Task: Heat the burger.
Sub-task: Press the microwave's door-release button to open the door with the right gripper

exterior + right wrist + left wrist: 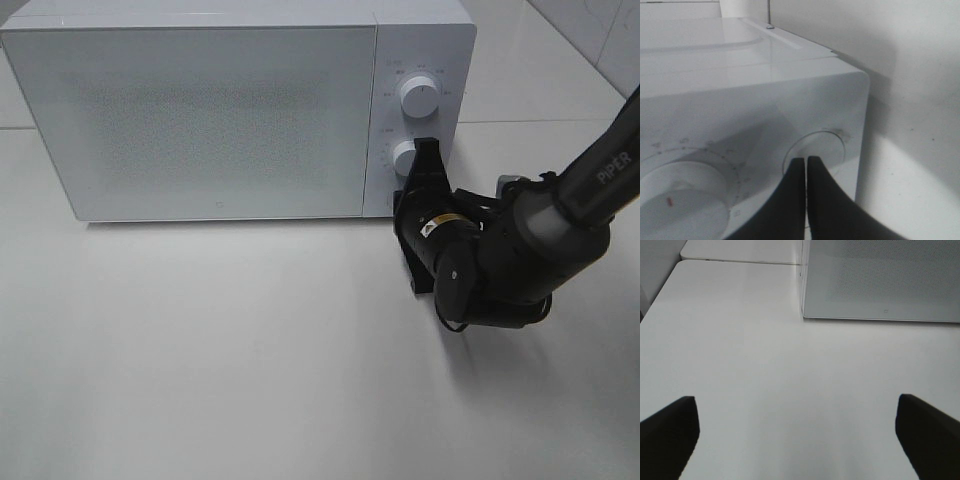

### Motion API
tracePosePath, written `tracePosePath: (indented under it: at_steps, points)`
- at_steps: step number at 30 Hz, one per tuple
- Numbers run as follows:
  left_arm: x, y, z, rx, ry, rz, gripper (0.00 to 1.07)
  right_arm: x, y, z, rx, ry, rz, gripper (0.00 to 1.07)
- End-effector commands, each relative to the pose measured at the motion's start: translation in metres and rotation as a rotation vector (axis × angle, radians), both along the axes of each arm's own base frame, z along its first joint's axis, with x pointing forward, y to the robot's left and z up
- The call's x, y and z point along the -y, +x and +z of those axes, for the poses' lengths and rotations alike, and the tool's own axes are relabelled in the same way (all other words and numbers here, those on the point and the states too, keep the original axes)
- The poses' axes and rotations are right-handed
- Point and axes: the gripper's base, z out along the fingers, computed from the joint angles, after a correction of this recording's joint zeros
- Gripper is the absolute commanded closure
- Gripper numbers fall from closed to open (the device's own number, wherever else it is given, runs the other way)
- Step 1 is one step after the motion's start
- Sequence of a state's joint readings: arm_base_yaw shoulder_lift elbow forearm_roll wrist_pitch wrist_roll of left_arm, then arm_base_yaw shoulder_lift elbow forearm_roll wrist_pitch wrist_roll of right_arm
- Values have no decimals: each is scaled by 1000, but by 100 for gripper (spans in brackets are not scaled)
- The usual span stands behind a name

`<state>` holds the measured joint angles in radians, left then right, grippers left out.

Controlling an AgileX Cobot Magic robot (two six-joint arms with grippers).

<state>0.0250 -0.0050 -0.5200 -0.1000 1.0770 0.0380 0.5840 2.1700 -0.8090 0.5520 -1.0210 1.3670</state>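
A white microwave (200, 110) is seen at 11 to 12 o'clock in the high view, standing on the white tabletop (250, 380) with its frosted door (190, 120) closed. The burger is not seen in any view, so its place, its long axis and the way it points cannot be told. On the control panel at the microwave's 3 o'clock side, the upper knob (417, 97) is set directly at 12 o'clock of the lower knob (404, 158). The right tool (430, 150) is held fully closed, nothing gripped between its jaws, its joined tips (805, 165) set at the lower knob; whether it is touched cannot be told. The left tool (795, 402) is spread wide and empty above bare tabletop, the microwave's front corner lying ahead of it.
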Motion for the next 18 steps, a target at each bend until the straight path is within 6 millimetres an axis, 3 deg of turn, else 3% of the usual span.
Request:
tracePosePath:
  at_steps: [1,18]
  points:
    - [0,-2,0,21,-3,-1,6,0,2,-4,-18,-14,1,107]
    - [0,-2,0,21,-3,-1,6,-6,14,6,57,-6,-4,107]
